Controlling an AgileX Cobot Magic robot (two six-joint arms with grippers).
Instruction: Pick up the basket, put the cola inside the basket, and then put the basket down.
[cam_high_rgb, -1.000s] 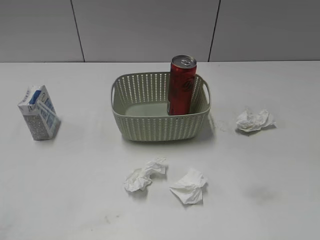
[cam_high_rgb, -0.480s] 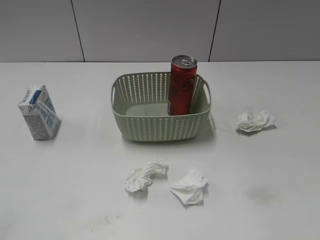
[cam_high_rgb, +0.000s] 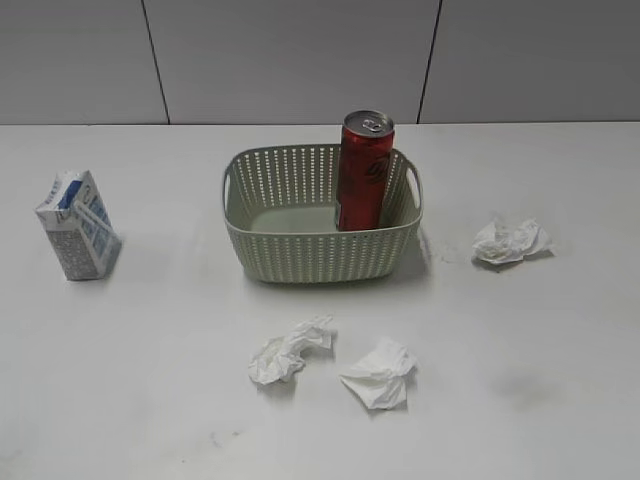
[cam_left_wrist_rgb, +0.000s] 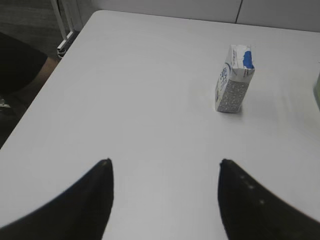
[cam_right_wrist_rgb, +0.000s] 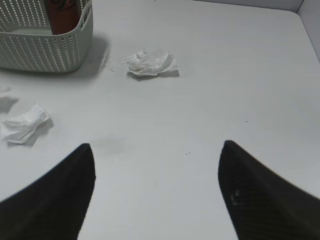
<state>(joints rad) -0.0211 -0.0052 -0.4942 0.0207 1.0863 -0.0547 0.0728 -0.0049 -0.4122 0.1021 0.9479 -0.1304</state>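
Left arm: the left gripper (cam_left_wrist_rgb: 162, 172) is hovering above the worktop (cam_left_wrist_rgb: 140, 90) near its left edge, camera tilted down and forward; not appearing in the exterior view.
Left pincer: released, the two dark fingertips (cam_left_wrist_rgb: 102, 172) standing well apart with bare white surface between them, gripping nothing.
Right arm: the right gripper (cam_right_wrist_rgb: 156, 155) is hanging over the worktop's right half, looking toward the far left; not appearing in the exterior view.
Right pincer: released, fingertips (cam_right_wrist_rgb: 85, 155) spread wide, nothing between them.
Basket: the basket (cam_high_rgb: 320, 250) is sitting flat on the worktop around the middle, toward the far edge, touched by neither gripper.
Cola: the cola (cam_high_rgb: 363, 172) is standing upright inside the basket, at its far right corner, its top rising above the rim.
Carton: a white-and-blue carton (cam_high_rgb: 78, 225) is standing near the left edge, well apart from the basket.
Tissues: one crumpled tissue (cam_high_rgb: 510, 241) is lying right of the basket; two more (cam_high_rgb: 289, 350) (cam_high_rgb: 380, 373) are lying nearer the front edge.
Left wrist view only: the worktop's rounded far-left corner and dark floor beyond it are showing; the carton (cam_left_wrist_rgb: 233, 80) is sitting ahead to the right.
Right wrist view only: the basket's right wall (cam_right_wrist_rgb: 45, 47) with shadow, and a faint smudge (cam_right_wrist_rgb: 107, 146) on the surface are showing.
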